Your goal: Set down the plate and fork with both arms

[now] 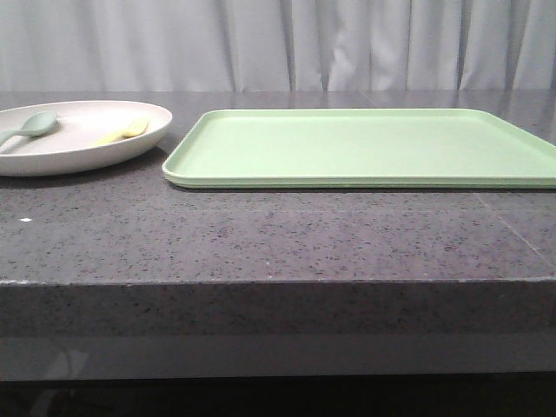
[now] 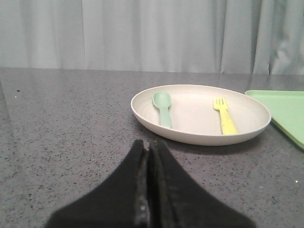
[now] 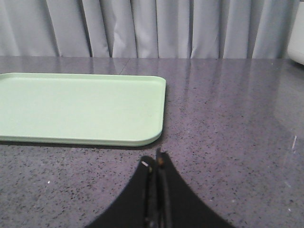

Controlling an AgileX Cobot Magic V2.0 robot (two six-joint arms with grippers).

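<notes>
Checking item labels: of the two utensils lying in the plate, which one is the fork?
The yellow fork, with short tines, on the plate's tray-facing side; the blue-green spoon has a rounded bowl.

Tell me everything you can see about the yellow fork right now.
The fork is small, pale yellow and looks like matte plastic, with short tines and a flat handle. It lies flat inside the plate, a round, shallow, cream one, tines toward the curtain, on the side nearer the green tray. A blue-green spoon lies beside it in the same plate, apart from it. Only the plate touches the fork; neither claw is near it.
</notes>
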